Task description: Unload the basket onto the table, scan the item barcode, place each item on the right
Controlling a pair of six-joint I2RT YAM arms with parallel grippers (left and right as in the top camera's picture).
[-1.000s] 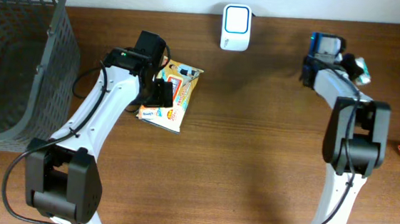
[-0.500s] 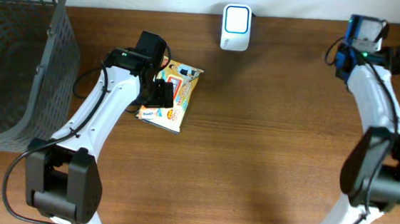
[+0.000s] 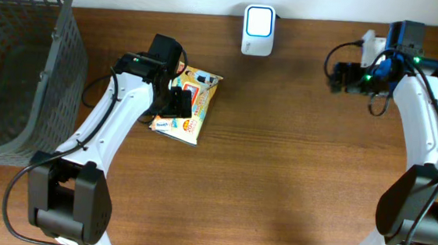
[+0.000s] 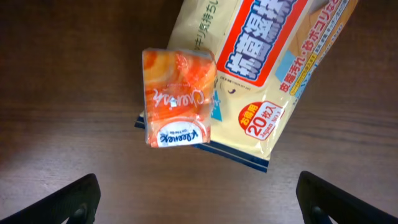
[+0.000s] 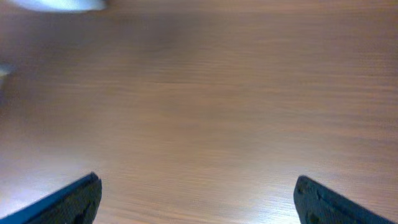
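A yellow wet-wipes packet (image 3: 197, 97) lies flat on the brown table left of centre. A small orange tissue pack (image 4: 179, 96) rests on its near corner. My left gripper (image 4: 199, 208) hovers right over these two, jaws wide open and holding nothing; from overhead the left gripper (image 3: 176, 103) covers part of the packet. The white barcode scanner (image 3: 259, 19) stands at the back edge, centre. My right gripper (image 3: 340, 76) points left, to the right of the scanner. In its wrist view the right gripper (image 5: 199, 199) is open over bare wood.
A tall dark mesh basket (image 3: 20, 68) fills the left end of the table. The right arm (image 3: 419, 115) curves along the right side. A white blur (image 5: 56, 4) shows at the top left of the right wrist view.
The right arm has swung from the back right corner, and its gripper now points left over the table, jaws open. The left arm and both packets have not moved.
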